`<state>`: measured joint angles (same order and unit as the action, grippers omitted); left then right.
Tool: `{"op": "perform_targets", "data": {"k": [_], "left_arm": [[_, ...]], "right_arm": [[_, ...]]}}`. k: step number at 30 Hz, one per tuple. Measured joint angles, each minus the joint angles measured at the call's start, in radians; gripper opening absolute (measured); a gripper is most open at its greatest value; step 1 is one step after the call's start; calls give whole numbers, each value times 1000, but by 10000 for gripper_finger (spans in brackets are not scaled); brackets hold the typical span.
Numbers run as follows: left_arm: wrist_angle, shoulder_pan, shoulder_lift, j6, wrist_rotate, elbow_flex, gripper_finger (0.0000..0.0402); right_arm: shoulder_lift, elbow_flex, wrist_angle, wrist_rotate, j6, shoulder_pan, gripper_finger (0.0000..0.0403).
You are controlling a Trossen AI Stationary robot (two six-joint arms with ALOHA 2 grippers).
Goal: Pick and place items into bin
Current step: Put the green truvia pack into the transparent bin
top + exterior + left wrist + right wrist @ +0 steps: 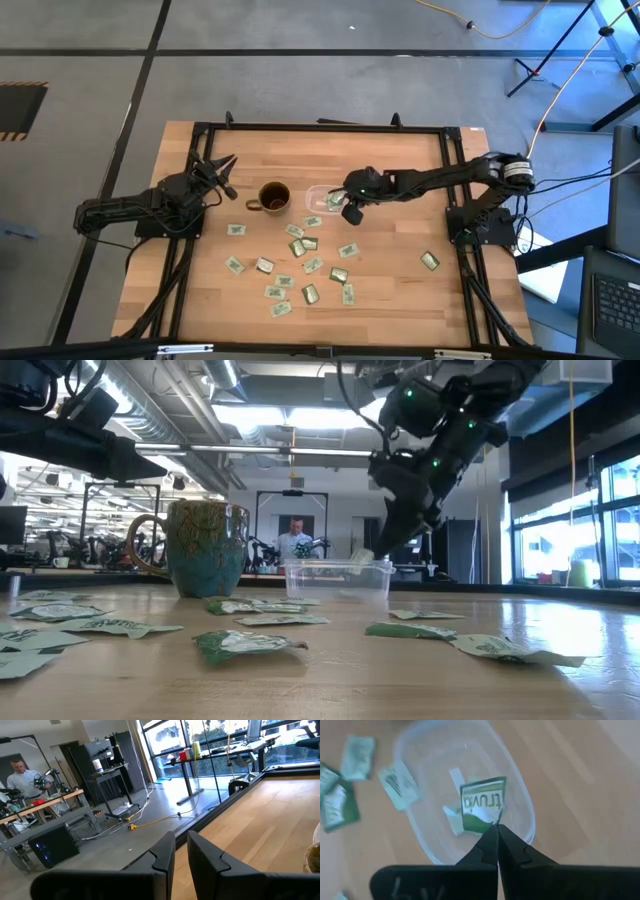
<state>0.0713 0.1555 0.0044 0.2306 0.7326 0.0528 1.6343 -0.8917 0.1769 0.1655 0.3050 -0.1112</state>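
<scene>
The clear bin (318,199) stands just right of the brown mug (273,197), on the table's middle. My right gripper (496,827) hangs over the bin (520,795), shut on one green and white packet (482,807). One or two pale packets (452,817) lie on the bin's floor. Several more packets (300,265) lie flat on the wood nearer the near edge, and one (430,261) lies apart to the right. In the low view the right gripper (370,552) stands at the bin's rim (335,565). My left gripper (226,170) waits open, left of the mug, lifted off the table. My right gripper pinches the packet by one corner of its edge (491,821) between its two fingertips. The fingers come from above, slanting down over the bin. The packet is lifted clear and hangs past the fingertips over the bin's inside, at about rim height in the low view.
The mug (205,547) stands close beside the bin (335,580). Loose packets (250,645) cover the table's near half. A black frame (320,128) runs along the table's edges. A person (293,540) stands in the room beyond the table.
</scene>
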Motion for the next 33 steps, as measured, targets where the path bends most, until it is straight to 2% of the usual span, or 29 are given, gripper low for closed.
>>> {"op": "perform_targets", "data": {"k": [8,17,20,25,29,33], "left_arm": [[0,0,0,0,0,0,45],[0,0,0,0,-1,0,45],[0,0,0,0,-1,0,45],[0,0,0,0,-1,0,45],[0,0,0,0,1,0,45],[0,0,0,0,1,0,45]], "right_arm": [[8,0,-2,-1,0,0,11],[-7,0,21,-1,-44,1,73],[-71,0,122,-13,-7,6,90],[-215,-1,393,-185,133,79,96],[-285,-1,596,-193,310,179,96],[-303,-1,773,-185,544,288,96]]}}
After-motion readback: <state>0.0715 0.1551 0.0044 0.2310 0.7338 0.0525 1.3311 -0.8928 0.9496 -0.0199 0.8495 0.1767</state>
